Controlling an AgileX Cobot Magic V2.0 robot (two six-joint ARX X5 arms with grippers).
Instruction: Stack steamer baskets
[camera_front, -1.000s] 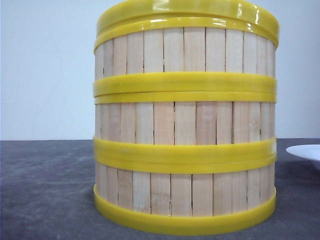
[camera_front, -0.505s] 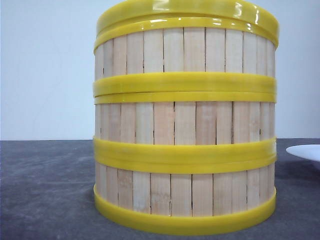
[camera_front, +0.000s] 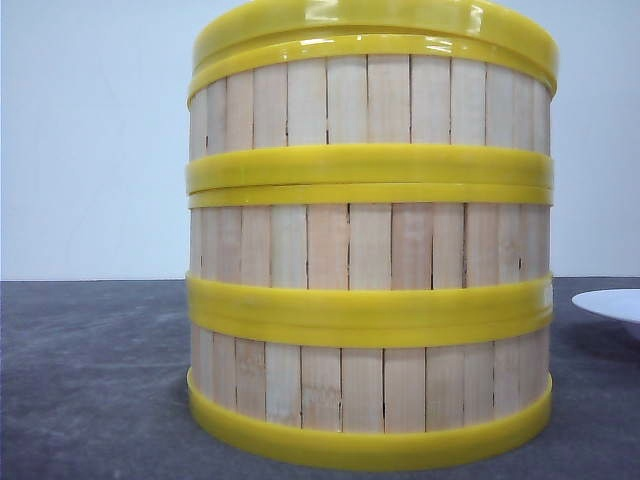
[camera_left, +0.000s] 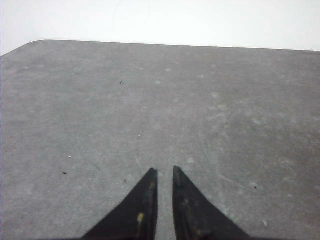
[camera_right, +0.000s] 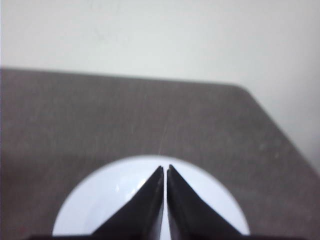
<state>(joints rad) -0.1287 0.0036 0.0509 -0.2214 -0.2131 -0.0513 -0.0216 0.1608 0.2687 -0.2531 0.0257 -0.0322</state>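
Observation:
Three steamer baskets stand stacked in one column close in front of the camera: the bottom one (camera_front: 370, 385), the middle one (camera_front: 370, 245) and the top one (camera_front: 370, 100). A shallow yellow-rimmed lid (camera_front: 372, 22) caps the column. No gripper shows in the front view. My left gripper (camera_left: 164, 171) hangs shut over bare grey table with nothing between its fingers. My right gripper (camera_right: 165, 168) is shut and empty above a white plate (camera_right: 100, 210). No basket appears in either wrist view.
The white plate's rim (camera_front: 612, 303) pokes in at the right edge of the front view, to the right of the stack. The grey table (camera_left: 150, 100) ends at a rounded corner and a far edge against a pale wall.

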